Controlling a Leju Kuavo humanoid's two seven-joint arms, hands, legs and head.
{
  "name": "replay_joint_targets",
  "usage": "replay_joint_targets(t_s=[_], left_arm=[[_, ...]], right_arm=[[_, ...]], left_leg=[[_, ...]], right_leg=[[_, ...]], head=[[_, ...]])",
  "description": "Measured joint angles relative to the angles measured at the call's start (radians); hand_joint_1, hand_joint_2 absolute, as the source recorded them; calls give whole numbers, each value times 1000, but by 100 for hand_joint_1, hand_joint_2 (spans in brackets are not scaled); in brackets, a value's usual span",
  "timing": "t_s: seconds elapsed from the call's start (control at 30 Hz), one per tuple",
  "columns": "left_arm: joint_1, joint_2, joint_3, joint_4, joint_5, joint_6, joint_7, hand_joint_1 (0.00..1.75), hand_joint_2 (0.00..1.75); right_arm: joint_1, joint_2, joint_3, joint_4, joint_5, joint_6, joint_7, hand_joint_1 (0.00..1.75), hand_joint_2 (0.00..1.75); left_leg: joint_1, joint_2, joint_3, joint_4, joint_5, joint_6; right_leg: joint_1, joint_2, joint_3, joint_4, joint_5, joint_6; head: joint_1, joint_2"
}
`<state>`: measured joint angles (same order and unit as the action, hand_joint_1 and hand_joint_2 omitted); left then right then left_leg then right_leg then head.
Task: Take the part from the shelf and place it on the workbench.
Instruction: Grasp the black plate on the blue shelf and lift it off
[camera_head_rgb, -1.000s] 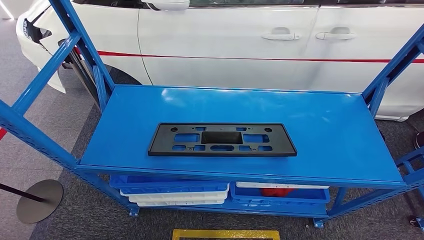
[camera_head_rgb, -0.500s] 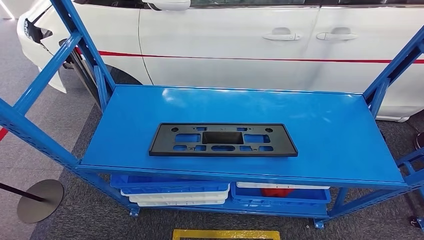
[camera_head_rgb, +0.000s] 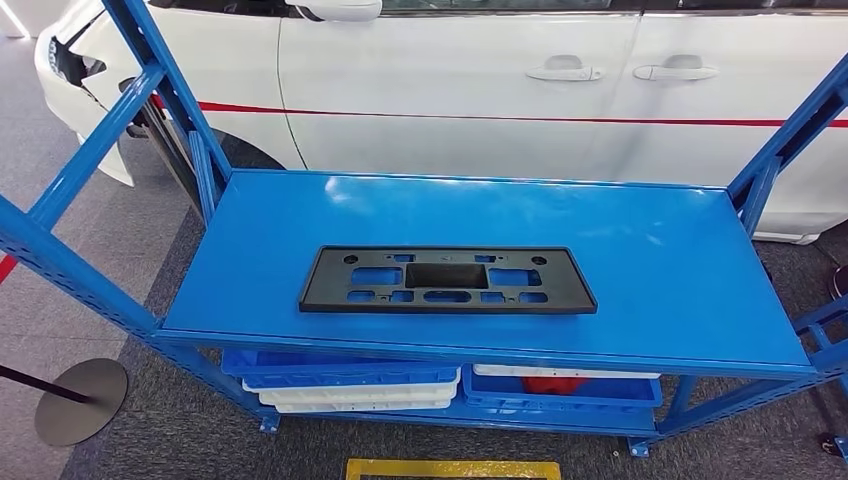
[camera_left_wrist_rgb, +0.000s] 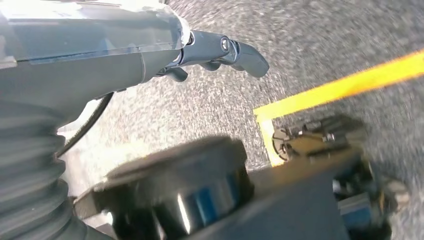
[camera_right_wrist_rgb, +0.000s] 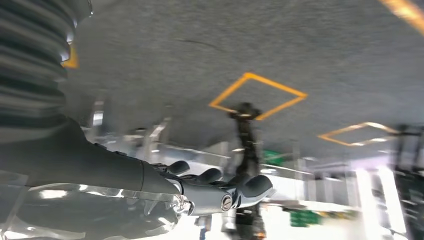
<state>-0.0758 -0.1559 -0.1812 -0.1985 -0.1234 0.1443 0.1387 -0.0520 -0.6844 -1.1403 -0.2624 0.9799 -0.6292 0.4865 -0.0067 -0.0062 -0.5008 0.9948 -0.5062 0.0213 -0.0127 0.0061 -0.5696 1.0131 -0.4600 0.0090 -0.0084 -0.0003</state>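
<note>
A flat black rectangular part (camera_head_rgb: 447, 280) with several cut-outs lies in the middle of the blue shelf top (camera_head_rgb: 650, 260), long side toward me. In the left wrist view my left hand (camera_left_wrist_rgb: 207, 52) hangs over grey carpet, its dark fingers (camera_left_wrist_rgb: 245, 55) stretched out and holding nothing. My right hand (camera_right_wrist_rgb: 215, 189) in the right wrist view also has its fingers (camera_right_wrist_rgb: 255, 186) extended with nothing in them. Both hands are far from the part.
A white car (camera_head_rgb: 480, 80) stands close behind the shelf. Blue uprights (camera_head_rgb: 165, 85) rise at both ends. Below the top sit stacked blue and white trays (camera_head_rgb: 350, 385) and a blue bin (camera_head_rgb: 560, 388). A stanchion base (camera_head_rgb: 80, 400) and yellow floor marking (camera_head_rgb: 450, 468) lie nearby.
The whole head picture has shifted by a few pixels, so the camera moved slightly. The part lies where it was on the shelf.
</note>
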Motion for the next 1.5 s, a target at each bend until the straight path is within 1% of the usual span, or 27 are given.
replay_joint_targets(t_s=[0.07, 0.1, 0.2, 0.27, 0.33, 0.4, 0.47, 0.53, 0.67, 0.77, 0.83, 0.93, 1.03, 1.17, 1.23, 1.33, 1.4, 1.5], left_arm=[[6, 9, 14, 2, 5, 23, -2, 0, 175], [8, 14, 19, 3, 3, 30, 0, 0, 175], [9, 25, 26, 4, -16, 33, 24, 0, 175], [7, 31, 26, 4, -32, 24, 37, 0, 175], [5, 37, 25, 4, -46, 8, 40, 0, 175], [4, 41, 24, 4, -55, -6, 40, 0, 175], [3, 42, 23, 4, -57, -11, 40, 0, 175], [3, 41, 23, 4, -54, -9, 42, 0, 175], [3, 33, 23, 4, -46, -3, 50, 0, 175], [2, 23, 23, 4, -48, -10, 61, 0, 175], [1, 17, 23, 4, -48, -20, 66, 0, 175], [2, 7, 24, 4, -49, -32, 73, 0, 175], [2, -3, 25, 4, -49, -36, 77, 0, 175], [2, -9, 30, 4, -48, -38, 79, 0, 175], [2, -11, 33, 4, -47, -39, 80, 0, 175], [2, -14, 40, 4, -44, -39, 77, 0, 175], [2, -15, 43, 4, -44, -38, 74, 0, 175], [3, -16, 46, 4, -44, -36, 68, 0, 175]], right_arm=[[5, 45, -1, 4, 15, -7, 68, 0, 175], [9, 77, -4, 6, 19, -10, 97, 0, 175], [17, 193, -15, 16, 36, -6, 164, 0, 175], [19, 269, -17, 24, 48, 6, 191, 0, 175], [20, 339, -19, 29, 55, 10, 200, 0, 175], [20, 400, -23, 32, 60, 1, 190, 0, 175], [21, 445, -25, 33, 69, -12, 165, 0, 175], [22, 468, -25, 33, 86, -18, 126, 0, 175], [29, 467, -25, 17, 113, -37, 51, 0, 175], [40, 447, -27, -7, 117, -50, 15, 0, 175], [49, 425, -36, -29, 116, -50, -26, 0, 175], [64, 382, -67, -75, 104, -46, -113, 0, 175], [76, 344, -108, -141, 99, -19, -192, 0, 175], [82, 319, -165, -215, 107, 3, -241, 0, 175], [82, 309, -189, -244, 95, 2, -292, 0, 175], [80, 272, -235, -301, 56, 47, -401, 0, 175], [72, 244, -270, -349, 32, 102, -470, 0, 175], [54, 222, -316, -409, -15, 182, -557, 0, 175]], left_leg=[[1, 0, 0, 0, 0, -1], [2, 0, 0, 0, -1, -1], [3, -1, 0, -1, -1, -1], [4, 0, 1, -1, -1, -2], [6, 0, 1, -1, -1, -3], [7, 0, 1, -1, 0, -4], [7, 0, 1, -1, 0, -4], [7, 0, 1, -1, 0, -4], [5, 0, 1, -1, 0, -3], [2, 0, 1, 0, -1, -2], [0, 0, 2, 0, -1, -1], [-3, 0, 2, 0, -2, 1], [-4, 0, 3, 0, -3, 3], [-5, 0, 4, 0, -3, 4], [-6, 0, 5, 0, -3, 4], [-8, 0, 5, 0, -3, 5], [-8, 0, 5, 0, -3, 5], [-8, 0, 6, 0, -2, 6]], right_leg=[[2, 0, 0, 0, 0, 0], [3, 0, 0, 0, -1, -1], [5, -1, 1, 0, -1, -2], [6, 0, 1, 0, -1, -2], [7, 0, 1, 0, -2, -3], [7, 0, 1, 0, -2, -3], [7, 0, 1, 0, -2, -3], [6, 0, 1, 1, -2, -3], [6, 0, 2, 0, -2, -3], [3, 0, 2, 0, -2, -2], [0, 0, 2, 0, -2, -1], [-1, 0, 2, 0, -2, 1], [-3, 0, 3, 0, -2, 2], [-4, 0, 4, 0, -3, 3], [-5, 0, 4, 0, -3, 4], [-6, 0, 4, 0, -4, 5], [-6, 0, 5, 0, -4, 5], [-6, 0, 5, 0, -3, 6]], head=[[0, 0], [0, 0], [0, 0], [0, 0], [0, 0], [0, 0], [0, 0], [0, 0], [0, 0], [0, 0], [0, 0], [0, 0], [0, 0], [0, 0], [0, 0], [0, 0], [0, 0], [0, 0]])
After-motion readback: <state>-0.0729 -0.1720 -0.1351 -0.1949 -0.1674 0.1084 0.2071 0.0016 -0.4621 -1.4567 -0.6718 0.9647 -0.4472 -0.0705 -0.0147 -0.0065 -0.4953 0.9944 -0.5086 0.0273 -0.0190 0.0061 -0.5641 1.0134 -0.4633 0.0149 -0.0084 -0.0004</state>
